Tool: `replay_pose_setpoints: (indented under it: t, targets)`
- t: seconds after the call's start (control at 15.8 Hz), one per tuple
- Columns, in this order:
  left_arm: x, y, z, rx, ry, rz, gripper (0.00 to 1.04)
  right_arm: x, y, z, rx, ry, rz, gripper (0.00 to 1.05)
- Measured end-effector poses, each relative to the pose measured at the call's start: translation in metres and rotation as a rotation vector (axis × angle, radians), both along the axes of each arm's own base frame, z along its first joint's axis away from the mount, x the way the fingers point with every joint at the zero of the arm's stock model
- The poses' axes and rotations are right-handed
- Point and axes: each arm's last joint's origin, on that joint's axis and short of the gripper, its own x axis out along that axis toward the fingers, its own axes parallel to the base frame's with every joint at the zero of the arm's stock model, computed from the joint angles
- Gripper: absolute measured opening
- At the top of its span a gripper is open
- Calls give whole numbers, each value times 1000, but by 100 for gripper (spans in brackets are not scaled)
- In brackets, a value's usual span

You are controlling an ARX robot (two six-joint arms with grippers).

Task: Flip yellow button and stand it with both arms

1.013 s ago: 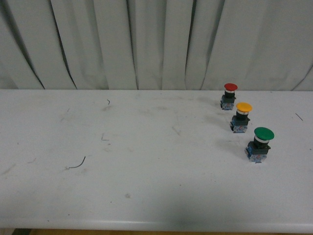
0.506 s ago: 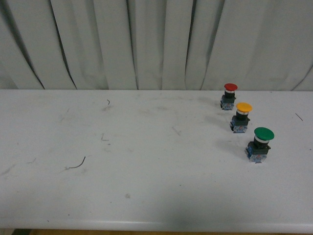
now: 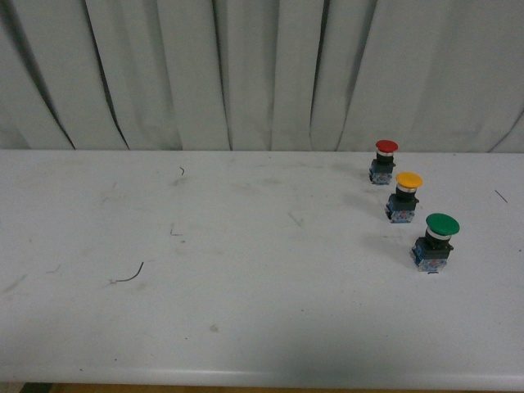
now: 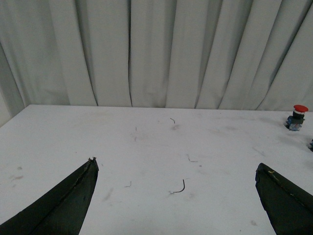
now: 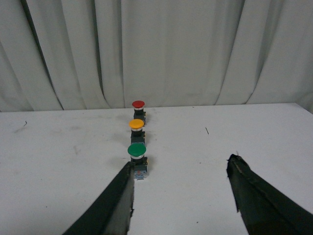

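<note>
Small push-button switch with round yellow cap, black collar, blue-grey base (image 3: pixel 404 197) stands cap-up on white counter (image 3: pixel 246 286) at our 2 o'clock, between red-capped switch (image 3: pixel 382 160) and green-capped switch (image 3: pixel 435 242).

Risk, we judge: neighbours close, so wide jaws may topple them; small blocky base may slip mid-flip.

Neither arm in front view. Left gripper (image 4: pixel 176 196) jaws released, holding nothing; right gripper (image 5: pixel 181 191) jaws nearly shut, facing switch row.

A red button (image 3: pixel 386 160) and green button (image 3: pixel 436 240) stand upright on the scuffed white table (image 3: pixel 246 327) before a grey curtain (image 3: pixel 246 74)
</note>
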Motion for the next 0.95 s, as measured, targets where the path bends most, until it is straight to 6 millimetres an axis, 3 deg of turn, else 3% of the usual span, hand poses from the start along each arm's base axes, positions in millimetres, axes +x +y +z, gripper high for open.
replay_pose_setpoints:
  t: [0.44,0.95]
  targets:
    - [0,0,0,0,0,0,98,0,0,0,1,0,0,100]
    - [0,0,0,0,0,0,98,0,0,0,0,0,0,98]
